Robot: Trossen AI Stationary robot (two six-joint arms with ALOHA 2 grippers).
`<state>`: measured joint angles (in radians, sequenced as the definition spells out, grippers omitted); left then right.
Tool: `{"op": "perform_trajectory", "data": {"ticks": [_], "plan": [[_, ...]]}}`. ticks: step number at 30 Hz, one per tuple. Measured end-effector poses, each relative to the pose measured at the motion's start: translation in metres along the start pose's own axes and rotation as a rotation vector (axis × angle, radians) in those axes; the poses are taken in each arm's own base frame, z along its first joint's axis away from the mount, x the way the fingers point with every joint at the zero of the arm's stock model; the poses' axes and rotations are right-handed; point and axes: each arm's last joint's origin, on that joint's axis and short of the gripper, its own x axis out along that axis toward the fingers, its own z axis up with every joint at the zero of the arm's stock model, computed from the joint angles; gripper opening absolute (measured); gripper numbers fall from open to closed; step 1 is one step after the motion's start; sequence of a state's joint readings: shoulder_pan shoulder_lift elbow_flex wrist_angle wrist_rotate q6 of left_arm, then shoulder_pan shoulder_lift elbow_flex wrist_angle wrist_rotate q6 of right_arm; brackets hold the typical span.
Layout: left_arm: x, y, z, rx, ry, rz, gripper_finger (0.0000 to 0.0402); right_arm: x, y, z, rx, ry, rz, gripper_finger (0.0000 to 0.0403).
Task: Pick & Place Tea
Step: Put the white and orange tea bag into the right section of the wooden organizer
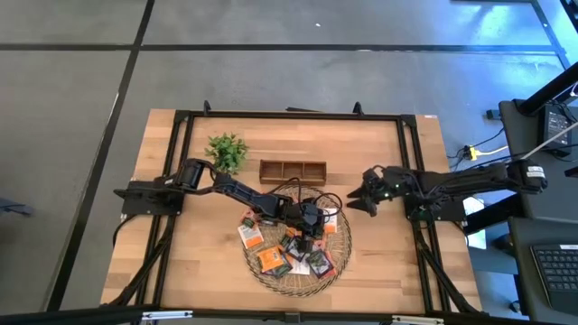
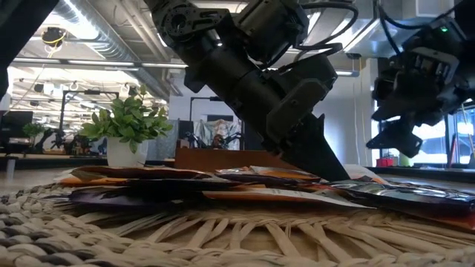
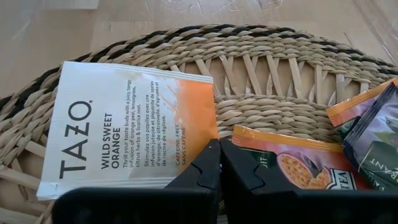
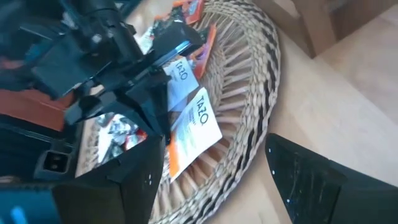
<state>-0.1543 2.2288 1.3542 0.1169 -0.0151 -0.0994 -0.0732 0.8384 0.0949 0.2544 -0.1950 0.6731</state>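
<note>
With its fingers meeting at the orange edge of a white sachet [image 3: 134,127], the left gripper [image 3: 219,163] stood low over the woven tray [image 3: 267,68], seemingly pinching it for lifting. The right gripper [image 1: 366,193] moved beside the tray, spread wide and empty.

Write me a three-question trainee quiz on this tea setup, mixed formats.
1. True or false: the left gripper has its fingers shut, down over the woven tray.
2. Which is open? A) left gripper B) right gripper
3. Fill in: the white and orange tea sachet reads Wild Sweet ____.

Key
1. True. The fingers meet beside that sachet; whether they pinch anything cannot be told.
2. B. It hangs above the table, right of the tray.
3. Orange.
</note>
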Motion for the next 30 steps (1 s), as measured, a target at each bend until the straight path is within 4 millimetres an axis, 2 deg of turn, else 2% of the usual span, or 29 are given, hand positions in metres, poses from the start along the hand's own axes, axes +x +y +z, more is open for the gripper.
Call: {"op": "perform_trajectory", "data": {"ticks": [5, 15, 24, 30], "plan": [[0.000, 0.000, 0.000, 0.001, 0.000, 0.000, 0.0002, 0.014, 0.004, 0.009, 0.011, 0.054, -0.050, 0.0278], [0.000, 0.000, 0.000, 0.009, 0.000, -0.001, 0.0003, 0.045, 0.002, 0.014, 0.004, 0.191, -0.118, 0.0278], [0.000, 0.000, 0.000, 0.009, 0.001, -0.001, 0.0003, 0.073, 0.004, 0.021, -0.013, 0.288, -0.081, 0.0278], [0.000, -0.001, 0.000, 0.009, 0.002, -0.004, 0.0003, 0.080, 0.003, 0.021, -0.008, 0.323, -0.059, 0.0272]]}}
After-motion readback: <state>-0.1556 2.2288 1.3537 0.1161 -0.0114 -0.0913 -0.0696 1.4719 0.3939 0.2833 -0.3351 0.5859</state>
